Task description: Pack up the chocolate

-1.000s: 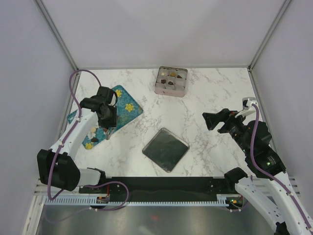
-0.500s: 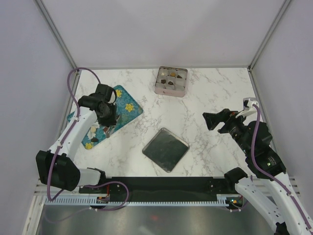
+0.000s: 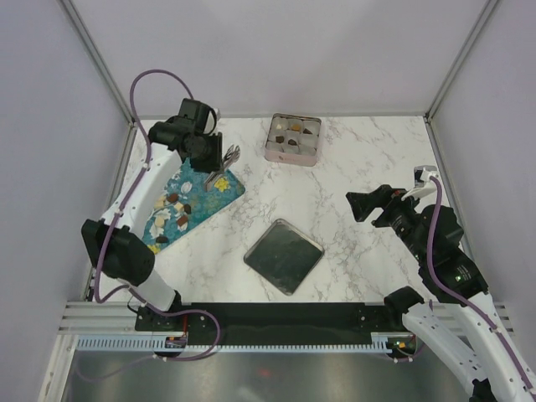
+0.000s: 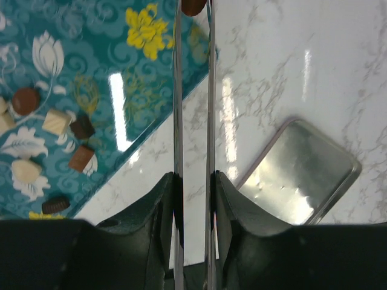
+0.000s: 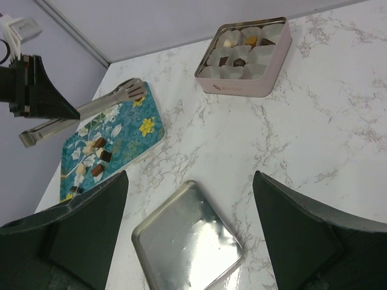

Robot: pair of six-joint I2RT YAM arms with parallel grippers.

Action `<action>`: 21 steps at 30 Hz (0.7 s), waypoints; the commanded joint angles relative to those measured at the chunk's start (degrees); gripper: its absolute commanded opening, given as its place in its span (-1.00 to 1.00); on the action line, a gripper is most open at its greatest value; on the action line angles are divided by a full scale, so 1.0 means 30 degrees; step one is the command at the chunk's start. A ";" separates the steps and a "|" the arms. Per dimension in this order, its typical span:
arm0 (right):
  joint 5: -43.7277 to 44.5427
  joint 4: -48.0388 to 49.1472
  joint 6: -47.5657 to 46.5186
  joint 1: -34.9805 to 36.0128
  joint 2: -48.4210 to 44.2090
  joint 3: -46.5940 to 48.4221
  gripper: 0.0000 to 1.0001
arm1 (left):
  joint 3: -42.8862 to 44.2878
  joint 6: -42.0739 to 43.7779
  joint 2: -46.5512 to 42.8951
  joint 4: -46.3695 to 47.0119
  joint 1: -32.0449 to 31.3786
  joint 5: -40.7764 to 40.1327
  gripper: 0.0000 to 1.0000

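The left gripper (image 3: 208, 157) has been lifted off the tray (image 3: 230, 191) toward the upper left, clamped on tongs (image 3: 221, 164). Only in the left wrist view is a reddish-brown chocolate (image 4: 193, 6) seen pinched between the nearly closed tips, top centre. Other chocolates (image 4: 81, 158) are left on the tray, lower left.

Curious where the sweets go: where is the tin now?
The square pink tin sits far back on the table in the top view, beyond the lid, right of the teal tray.

Bright, even overhead light is seen in all 3 views. Glare streaks are thrown on the teal tray (image 4: 118, 115), marble table (image 4: 307, 63) and metal lid (image 5: 202, 232). Shadows are soft.
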 commanded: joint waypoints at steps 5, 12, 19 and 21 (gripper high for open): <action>0.0800 0.0467 -0.0581 0.0063 0.0319 0.0876 0.85 | 0.7629 0.0419 0.5406 0.0980 -0.2587 0.1413 -0.35; 0.0947 0.0232 -0.0932 0.0063 0.1110 0.1344 0.85 | 1.1626 0.0508 0.9541 0.3758 -0.3907 0.2613 -0.35; 0.1210 0.0086 -0.1050 0.0063 0.1462 0.1580 0.85 | 1.1541 0.0418 1.1710 0.7218 -0.4551 0.3172 -0.34; 0.1240 0.0086 -0.0963 0.0063 0.1550 0.1580 0.85 | 1.1481 0.0565 1.2238 0.7980 -0.4669 0.2967 -0.34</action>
